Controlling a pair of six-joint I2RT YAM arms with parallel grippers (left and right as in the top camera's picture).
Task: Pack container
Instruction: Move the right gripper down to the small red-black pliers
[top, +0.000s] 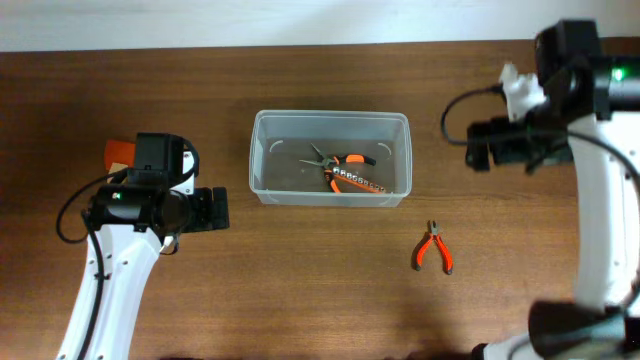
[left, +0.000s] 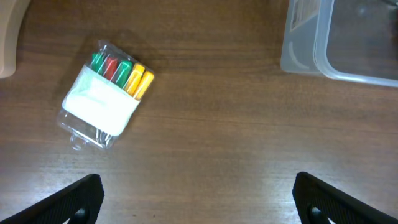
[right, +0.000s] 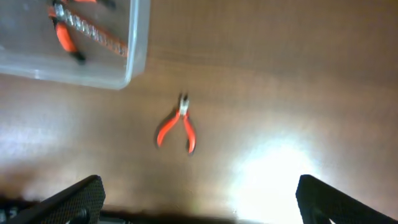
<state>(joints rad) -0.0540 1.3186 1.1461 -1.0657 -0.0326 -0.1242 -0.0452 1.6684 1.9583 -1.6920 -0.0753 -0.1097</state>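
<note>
The clear plastic container (top: 258, 160) stands mid-table. Inside it lie orange-handled pliers (top: 345, 162) and a strip of metal bits (top: 358, 181). Small orange pliers (top: 433, 248) lie on the table to its front right; they also show in the right wrist view (right: 177, 127). A clear packet of coloured bits (left: 107, 93) lies on the table in the left wrist view. My left gripper (top: 220, 210) is open and empty, left of the container (left: 305, 56). My right gripper (top: 478, 145) is open and empty, right of the container (right: 134, 56).
An orange object (top: 120, 152) lies partly hidden under my left arm at the left. A pale strip runs along the table's far edge (top: 300, 25). A bright glare patch (right: 273, 174) sits on the wood near the right gripper.
</note>
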